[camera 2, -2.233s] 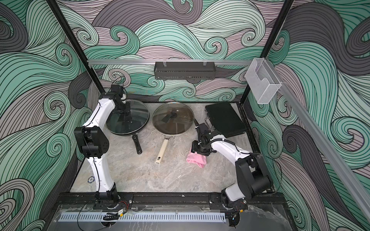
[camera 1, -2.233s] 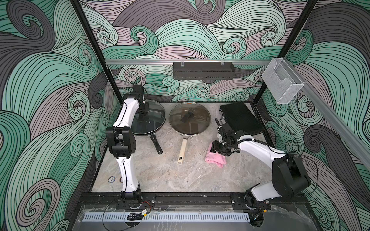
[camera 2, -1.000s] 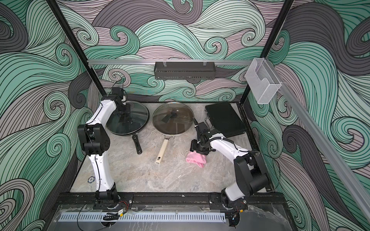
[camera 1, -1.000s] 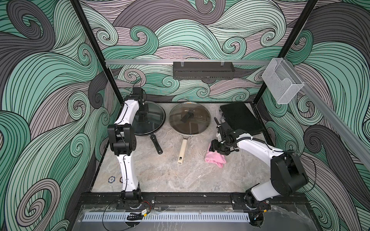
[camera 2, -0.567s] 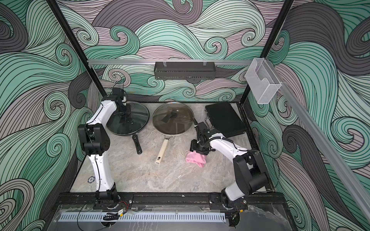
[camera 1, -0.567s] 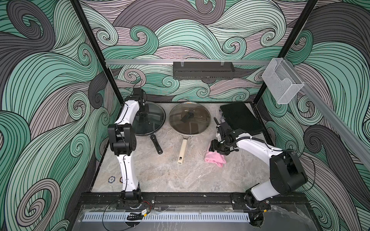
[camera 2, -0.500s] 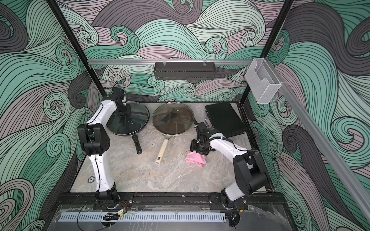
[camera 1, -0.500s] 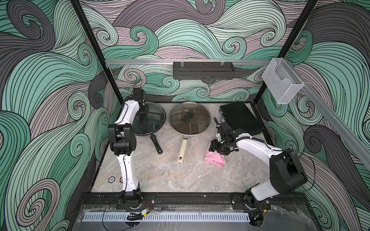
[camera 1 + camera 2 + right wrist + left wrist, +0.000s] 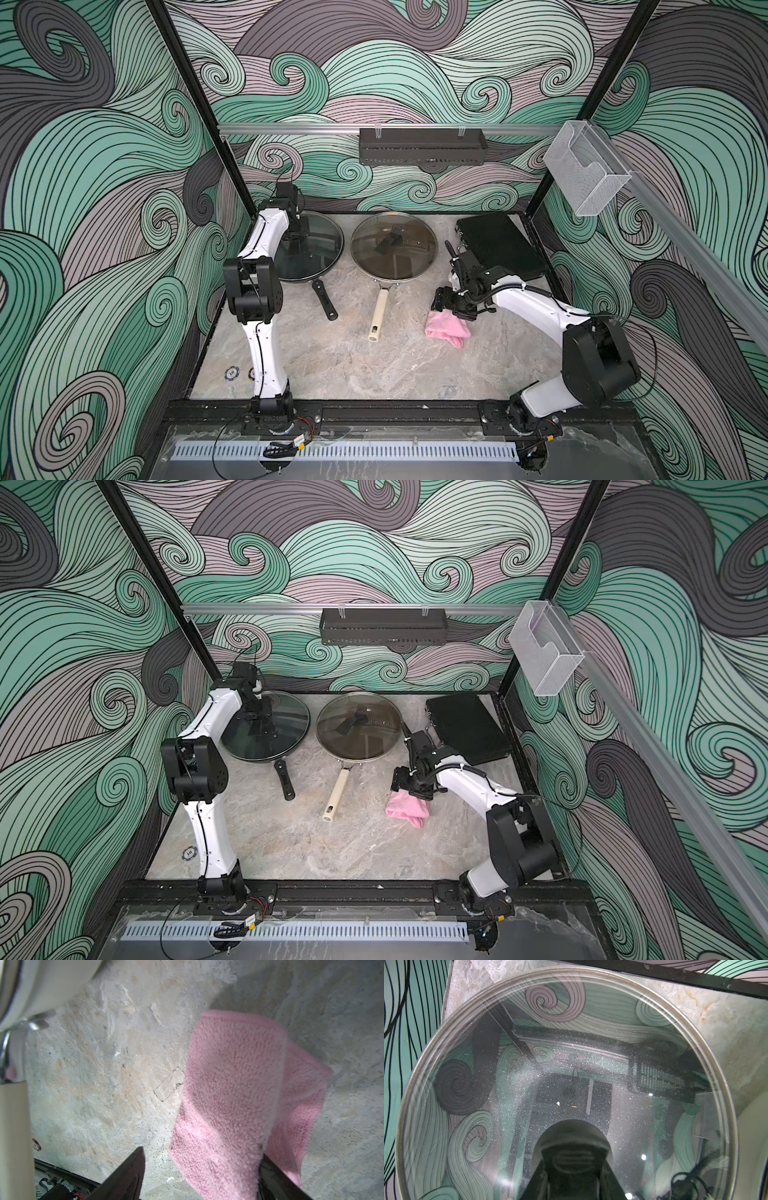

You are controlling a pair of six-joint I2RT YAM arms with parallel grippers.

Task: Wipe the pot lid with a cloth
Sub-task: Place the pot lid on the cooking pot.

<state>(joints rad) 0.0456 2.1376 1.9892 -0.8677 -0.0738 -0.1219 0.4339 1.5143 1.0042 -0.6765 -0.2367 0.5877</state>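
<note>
The cloth [image 9: 232, 1095] lies bunched on the table [image 9: 353, 374], right under the right gripper [image 9: 200, 1155], whose jaws are set apart around a thick fold. The jaws should be pushed down low and shut on plenty of fluff. Well off to its side, the pot lid [image 9: 322, 259] is clamped by its handle in the left gripper [image 9: 300, 235].

Black case [image 9: 498, 245] back right; black rack [image 9: 422, 146], clear bin [image 9: 582, 178] on rails.
</note>
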